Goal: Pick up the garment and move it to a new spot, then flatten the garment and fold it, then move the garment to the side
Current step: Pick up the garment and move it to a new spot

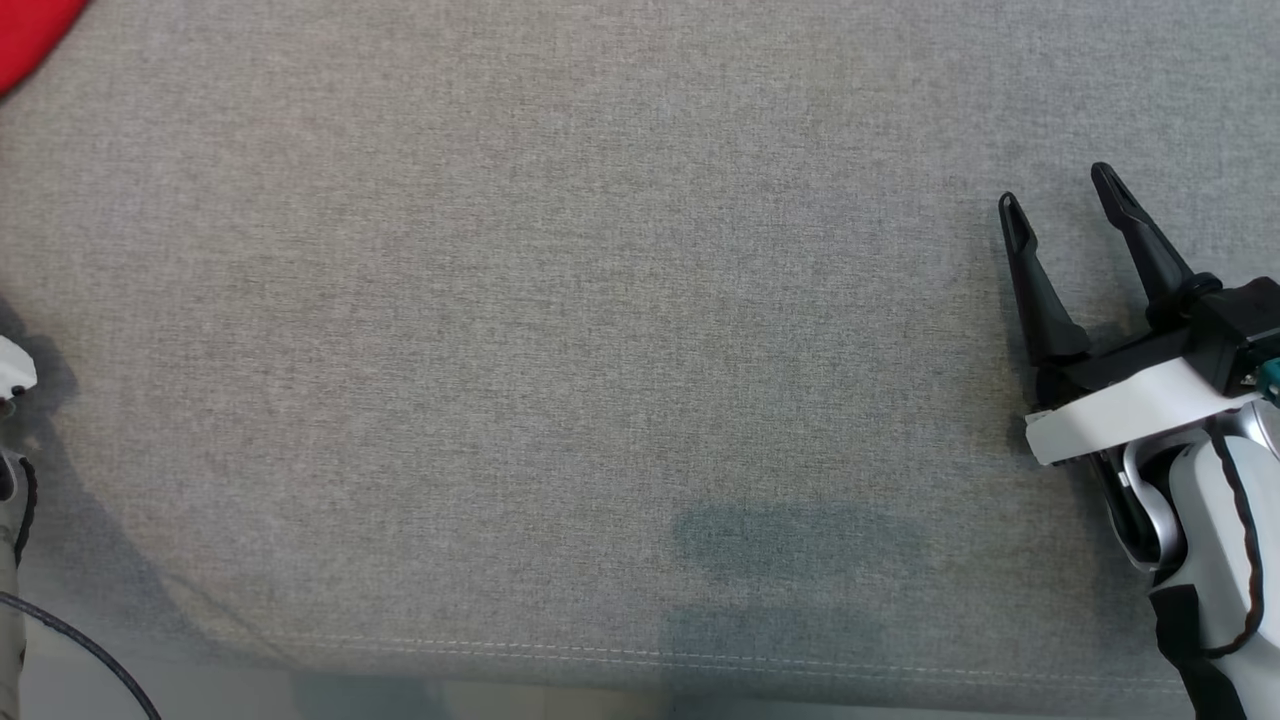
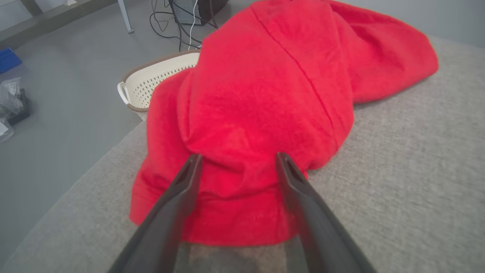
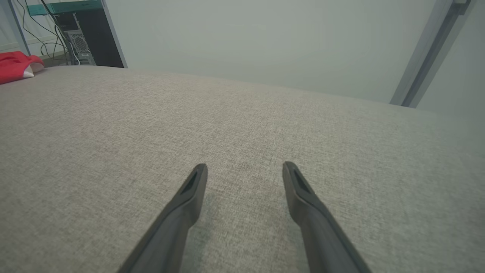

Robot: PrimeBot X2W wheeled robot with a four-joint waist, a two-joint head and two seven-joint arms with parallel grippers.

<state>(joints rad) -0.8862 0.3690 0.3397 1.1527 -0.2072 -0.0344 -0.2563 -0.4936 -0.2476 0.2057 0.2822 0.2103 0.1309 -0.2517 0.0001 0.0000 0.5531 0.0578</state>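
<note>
Garment (image 2: pixel 265 94), red, on grey upholstery (image 2: pixel 416 170)

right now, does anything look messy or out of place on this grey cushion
The red garment lies crumpled in a heap at the edge of the grey cushion, near a white laundry basket. A darker patch by the front seam could be a stain or shadow.

Count: one red garment (image 2: pixel 265 94); one grey upholstered surface (image 1: pixel 500 350); one perforated cream basket (image 2: pixel 151 81); one computer tower (image 3: pixel 81 45); two grippers, namely left gripper (image 2: pixel 239 156) and right gripper (image 1: pixel 1055 185)
</note>
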